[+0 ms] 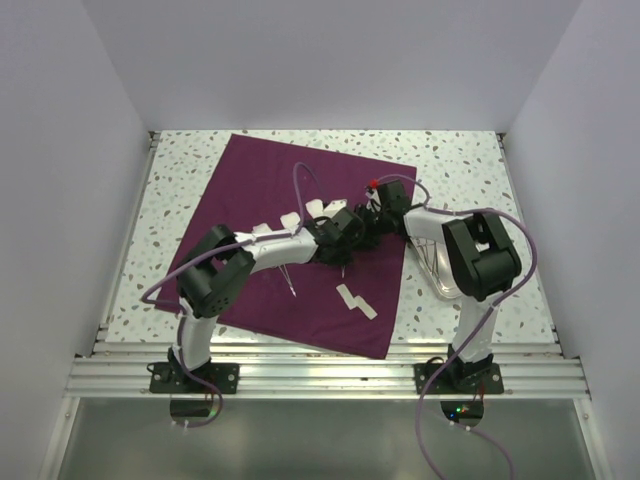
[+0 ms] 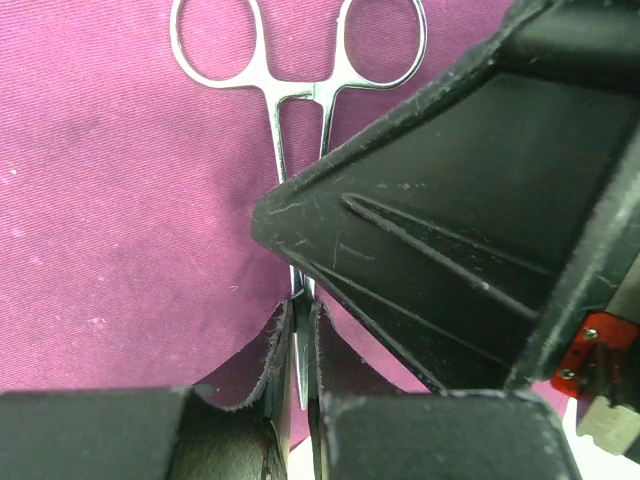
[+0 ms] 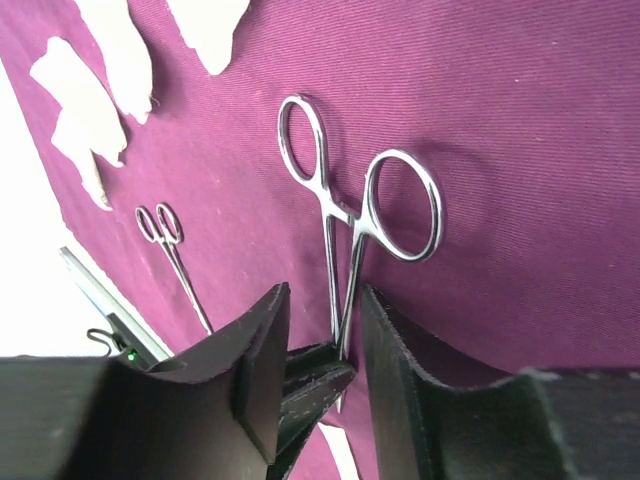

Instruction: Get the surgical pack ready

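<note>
Speckled table (image 1: 460, 160) carries purple cloth (image 1: 260, 180) spread flat, w/ gauze (image 1: 350, 300) on it. L gripper (image 2: 300, 310) pinches tip of a clamp (image 2: 305, 93) over cloth centre; R gripper (image 3: 322, 310) stands part-open astride its shanks.

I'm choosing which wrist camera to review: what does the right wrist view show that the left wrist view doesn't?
Only the right wrist view: a second, smaller clamp lying on the purple cloth, white gauze pieces, and the right gripper with its fingers standing apart either side of the larger clamp's shanks. Only the left wrist view: a small red part beside the right gripper's body. Both: the larger clamp's ring handles over the cloth, and the left gripper shut on that clamp.
</note>
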